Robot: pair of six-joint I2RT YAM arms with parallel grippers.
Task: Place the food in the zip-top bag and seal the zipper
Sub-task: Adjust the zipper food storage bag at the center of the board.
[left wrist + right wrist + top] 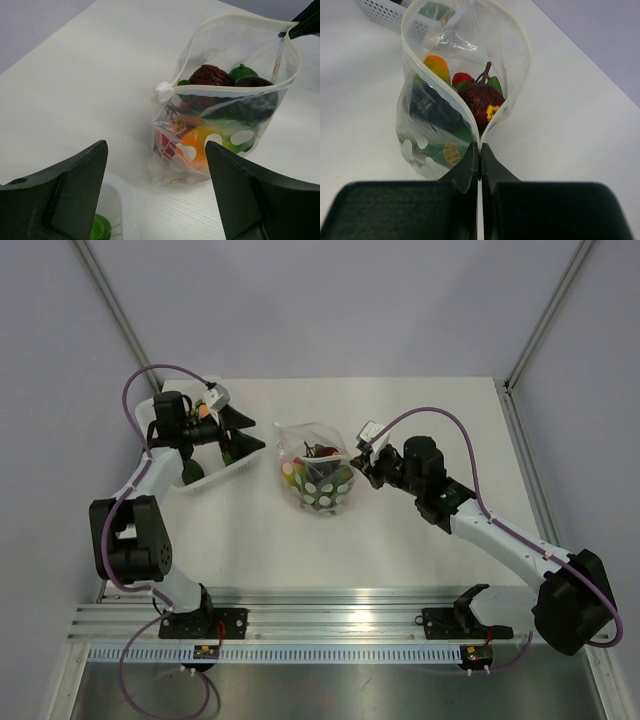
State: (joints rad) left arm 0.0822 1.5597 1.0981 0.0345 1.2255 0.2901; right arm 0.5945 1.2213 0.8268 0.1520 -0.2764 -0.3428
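The zip-top bag (315,475) stands mid-table with its mouth open, holding several food pieces: orange, red, green and dark purple (209,76). Its zipper strip (225,89) runs as a pale loop round the mouth, with a white slider at the near corner. My right gripper (362,462) is shut on the bag's mouth corner, pinching both sides of the strip (479,145). My left gripper (245,435) is open and empty, over the tray's right edge, left of the bag and apart from it. A green piece (101,227) lies in the tray below it.
A white slotted tray (215,476) sits at the left of the table under the left gripper; its corner shows in the right wrist view (380,12). Metal frame posts rise at the table's back corners.
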